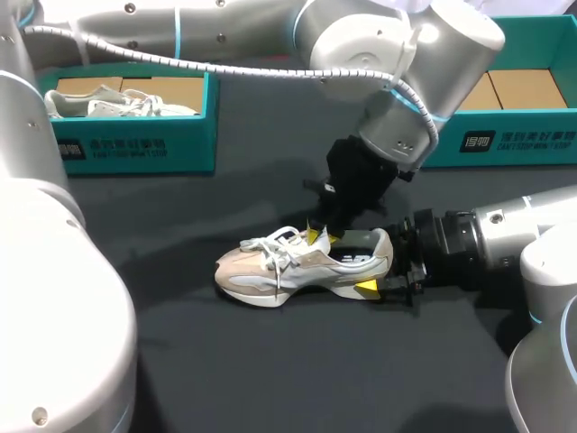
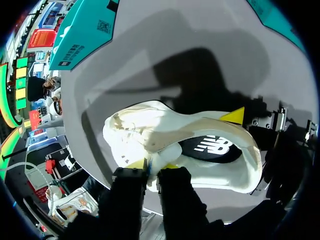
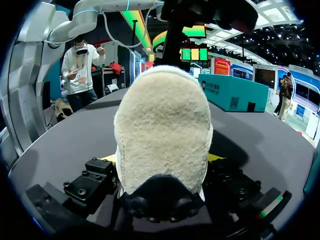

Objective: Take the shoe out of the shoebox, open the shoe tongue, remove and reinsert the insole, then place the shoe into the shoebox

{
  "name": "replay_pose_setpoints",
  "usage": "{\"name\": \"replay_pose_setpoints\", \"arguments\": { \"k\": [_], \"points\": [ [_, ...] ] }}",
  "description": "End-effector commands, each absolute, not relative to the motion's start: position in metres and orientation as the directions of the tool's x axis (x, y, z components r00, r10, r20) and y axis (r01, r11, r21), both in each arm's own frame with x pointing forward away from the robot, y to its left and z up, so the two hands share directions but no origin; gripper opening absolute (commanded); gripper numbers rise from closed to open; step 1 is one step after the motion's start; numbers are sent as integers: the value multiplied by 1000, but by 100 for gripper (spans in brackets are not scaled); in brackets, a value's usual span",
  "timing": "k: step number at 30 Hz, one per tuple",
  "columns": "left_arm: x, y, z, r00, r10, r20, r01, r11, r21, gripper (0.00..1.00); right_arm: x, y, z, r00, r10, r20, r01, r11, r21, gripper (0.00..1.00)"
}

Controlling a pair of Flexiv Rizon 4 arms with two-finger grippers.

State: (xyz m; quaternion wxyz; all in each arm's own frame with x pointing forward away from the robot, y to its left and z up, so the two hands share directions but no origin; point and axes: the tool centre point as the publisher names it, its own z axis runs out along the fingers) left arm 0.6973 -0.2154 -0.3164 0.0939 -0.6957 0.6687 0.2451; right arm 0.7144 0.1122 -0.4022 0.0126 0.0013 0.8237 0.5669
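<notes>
Open dark table spreads on my side of the shoe, with free room there. Beyond the shoe's toe stands a teal shoebox holding another sneaker; beyond its heel stands a second shoebox. Both are well apart from the shoe. The shoe sits upright on its sole, outside both boxes — white and beige, white laces loose, heel fleecy, black insole lying inside. My left gripper comes down from above, fingers narrow, pinching the tongue. My right gripper clamps the heel from both sides, fingers wide.
</notes>
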Motion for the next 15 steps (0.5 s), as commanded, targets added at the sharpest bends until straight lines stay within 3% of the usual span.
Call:
{"name": "replay_pose_setpoints", "arguments": {
  "k": [1,15],
  "points": [
    [695,-209,-312,-4,-898,-441,-979,-87,186,0,716,115,-404,-1000,18,-20,-12,361,933,0],
    [688,-173,-285,100,-979,-177,-979,-129,157,0,716,115,-404,-1000,18,-20,-12,361,933,0]
  ]
}}
